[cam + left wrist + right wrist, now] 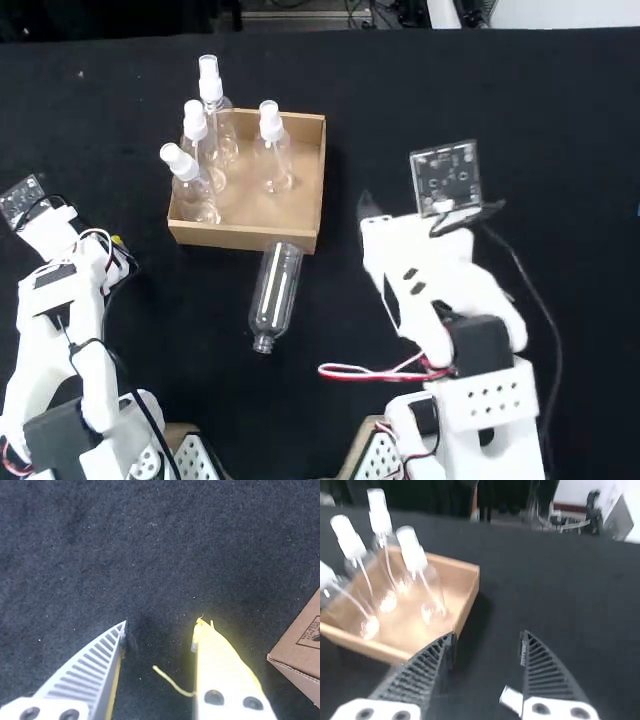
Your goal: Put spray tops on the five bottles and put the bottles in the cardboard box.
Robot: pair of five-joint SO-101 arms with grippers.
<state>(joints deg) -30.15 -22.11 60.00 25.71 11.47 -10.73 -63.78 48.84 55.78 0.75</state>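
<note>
Black cloth (540,110) covers the table, where 4 spray-topped bottles (272,155) stand in the cardboard box (245,236) and 1 uncapped bottle (274,295) lies just in front of it. The left gripper (162,625) and right gripper (487,635) both hang parted and empty, flanking the box.

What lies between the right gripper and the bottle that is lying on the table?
Nothing. In the high view, the black cloth between the right gripper and the bottle is bare.
</note>
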